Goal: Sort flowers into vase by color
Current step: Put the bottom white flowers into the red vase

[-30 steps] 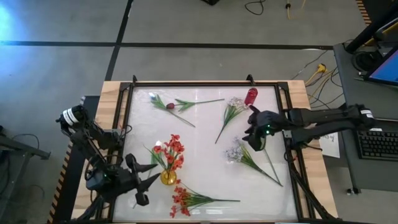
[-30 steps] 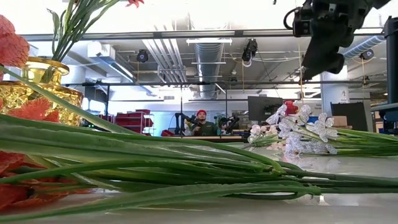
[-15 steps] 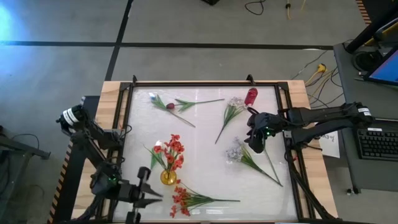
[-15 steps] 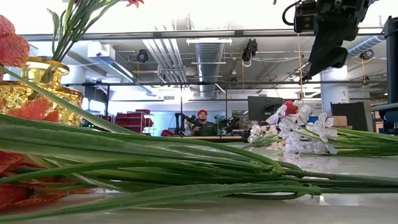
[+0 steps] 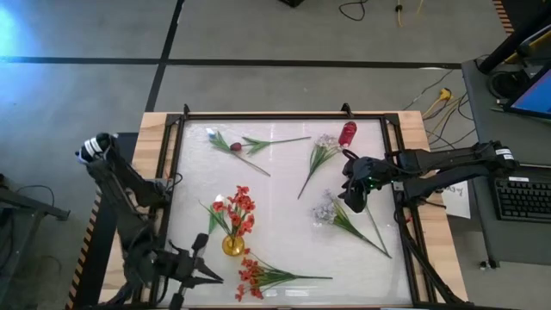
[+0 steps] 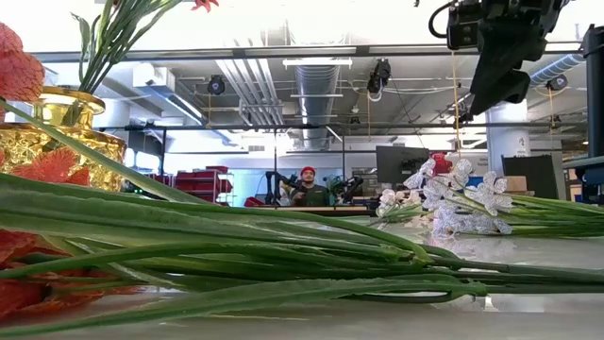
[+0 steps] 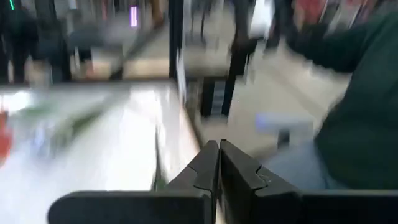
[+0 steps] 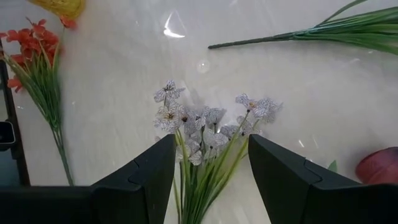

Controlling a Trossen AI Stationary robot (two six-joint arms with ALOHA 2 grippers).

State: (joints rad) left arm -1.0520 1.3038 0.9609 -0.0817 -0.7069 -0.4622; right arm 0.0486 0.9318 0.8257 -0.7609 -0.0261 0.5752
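The white table (image 5: 284,220) is carrying the whole job, flowers lying scattered across it. A yellow vase (image 5: 232,245) near the front-left edge is already holding a red-orange spray (image 5: 237,209), and a second red-orange spray (image 5: 255,275) is lying flat just beside it. Toward the right, one pale spray (image 5: 326,209) is lying with its stem running off to the front-right, another pale spray (image 5: 325,145) is lying farther back, and a red vase (image 5: 347,133) is sitting just behind that. A dark maroon bud (image 5: 235,146) is lying at the back-left.

The right gripper (image 5: 351,191) is hovering directly over the nearer pale spray (image 8: 205,127), its fingers (image 8: 140,180) standing apart and empty — the blossoms are showing in the gap. The left gripper (image 5: 207,275) is moving over the table's front-left corner, fingertips pressed together on nothing.

These sprays are probably light, with springy stems and soft, loose petals — the blossoms would crush or slip. The better hold is likely on the green stem (image 5: 366,237) just below the head, where the leaves bunch.
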